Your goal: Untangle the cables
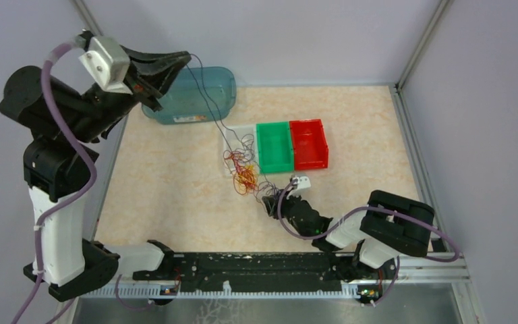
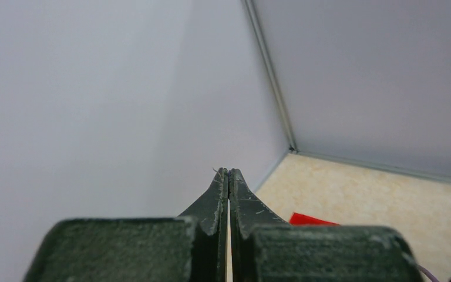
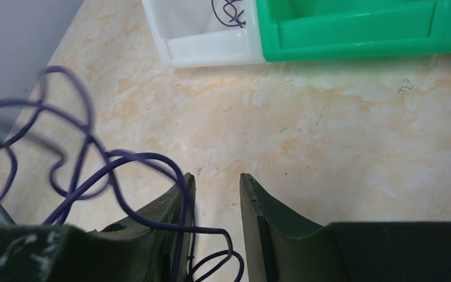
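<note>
Beige tabletop (image 1: 175, 182) w/ purple cable (image 1: 207, 96) pinched in L hand (image 2: 229, 171), R hand (image 3: 215, 176) half-spread; bin label (image 1: 190, 118) illegible.

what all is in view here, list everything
purple cable: count unclear, dark purple, two strands rising up and left from the tangle, loops nearer on the table
red cable: count unclear, red, in the tangle
orange cable: count unclear, yellow-orange, near side of the tangle
white bin: 1, white, left end of the bin row, purple loop inside
green bin: 1, green, middle of the row
red bin: 1, red, right end of the row
container: 1, clear teal, far left corner
table: 1, beige marbled
left gripper: 1, black, raised at far left, shut on the purple cable
right gripper: 1, black, low by the tangle, open, purple cable looped at one finger
</note>
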`<move>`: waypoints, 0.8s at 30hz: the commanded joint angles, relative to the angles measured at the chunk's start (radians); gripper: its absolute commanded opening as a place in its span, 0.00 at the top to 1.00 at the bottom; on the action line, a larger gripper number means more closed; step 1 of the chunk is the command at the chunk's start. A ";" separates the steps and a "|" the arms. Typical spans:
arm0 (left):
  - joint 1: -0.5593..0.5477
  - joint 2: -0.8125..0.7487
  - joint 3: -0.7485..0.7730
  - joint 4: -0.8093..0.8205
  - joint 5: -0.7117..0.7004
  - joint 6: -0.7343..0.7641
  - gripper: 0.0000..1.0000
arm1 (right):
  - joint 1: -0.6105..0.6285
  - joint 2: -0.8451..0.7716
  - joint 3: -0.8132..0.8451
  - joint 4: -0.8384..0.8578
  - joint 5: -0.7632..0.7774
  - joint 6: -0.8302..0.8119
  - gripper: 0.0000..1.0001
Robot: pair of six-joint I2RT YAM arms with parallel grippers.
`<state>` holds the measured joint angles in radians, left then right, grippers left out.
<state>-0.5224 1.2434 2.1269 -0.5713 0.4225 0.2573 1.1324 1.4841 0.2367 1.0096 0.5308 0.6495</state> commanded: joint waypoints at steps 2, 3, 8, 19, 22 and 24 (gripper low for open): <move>-0.005 0.010 0.091 0.128 -0.108 0.060 1.00 | 0.013 0.011 -0.031 0.031 0.035 0.047 0.64; -0.006 0.010 0.093 0.126 -0.111 0.061 1.00 | 0.013 0.008 -0.036 0.029 0.038 0.049 0.64; -0.006 0.002 0.088 0.215 -0.183 0.072 1.00 | 0.013 -0.011 -0.069 0.009 0.050 0.082 0.64; -0.005 -0.014 0.009 0.068 -0.040 0.057 1.00 | 0.013 -0.322 -0.033 -0.241 0.071 -0.029 0.26; -0.006 -0.045 -0.078 0.044 0.011 0.027 1.00 | 0.013 -0.462 0.036 -0.350 0.027 -0.124 0.17; -0.006 -0.069 -0.142 0.034 0.046 0.007 1.00 | 0.011 -0.523 0.097 -0.418 -0.011 -0.182 0.14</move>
<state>-0.5220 1.2095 2.0712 -0.4877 0.3790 0.3054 1.1324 1.0790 0.2039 0.7208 0.5739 0.6090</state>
